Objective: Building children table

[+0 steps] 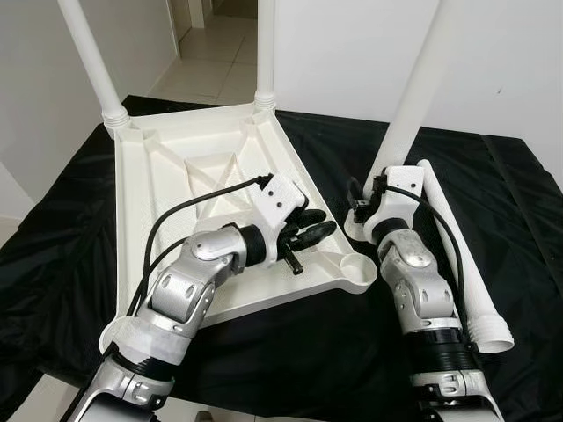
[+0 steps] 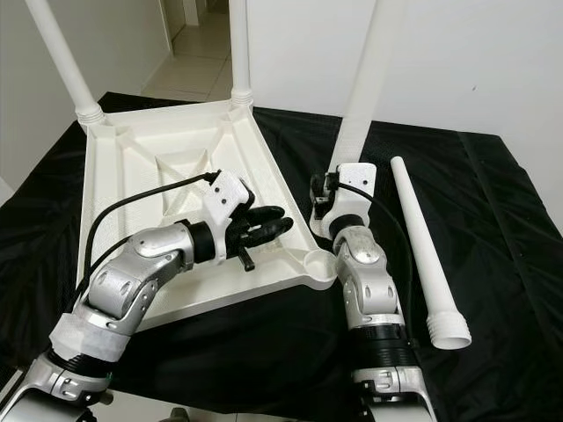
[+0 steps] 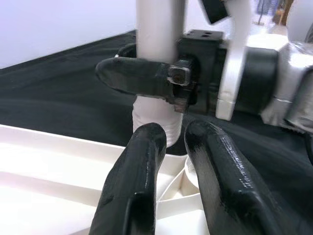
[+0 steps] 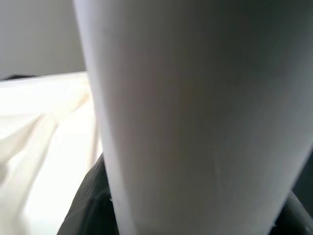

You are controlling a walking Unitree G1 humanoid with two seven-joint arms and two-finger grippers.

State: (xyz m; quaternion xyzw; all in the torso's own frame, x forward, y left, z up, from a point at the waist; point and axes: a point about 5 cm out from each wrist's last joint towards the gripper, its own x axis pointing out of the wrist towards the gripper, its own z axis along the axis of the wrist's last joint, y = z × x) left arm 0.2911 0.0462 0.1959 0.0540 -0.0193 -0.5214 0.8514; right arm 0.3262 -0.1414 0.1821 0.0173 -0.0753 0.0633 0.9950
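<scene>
Two legs already stand in the far corners of your tabletop, which lies upside down on the black cloth, ribs up, its far edge toward the white wall. You have a third leg held nearly upright just right of the tabletop, leaning a little to the right, its lower end close beside the near right corner socket and not seated in it. Your right gripper is clamped around that leg near its base; from the left wrist camera you can see one of its black fingers wrapped across the white tube, and the right wrist camera looks straight onto the tube's surface. Your left gripper lies over the tabletop's right rim, just left of the socket, pointing toward the held leg, its fingers nearly together with a narrow gap and gripping nothing. A fourth leg lies flat on the cloth to the right of your right arm, its ridged end toward you and its thin end pointing away.
</scene>
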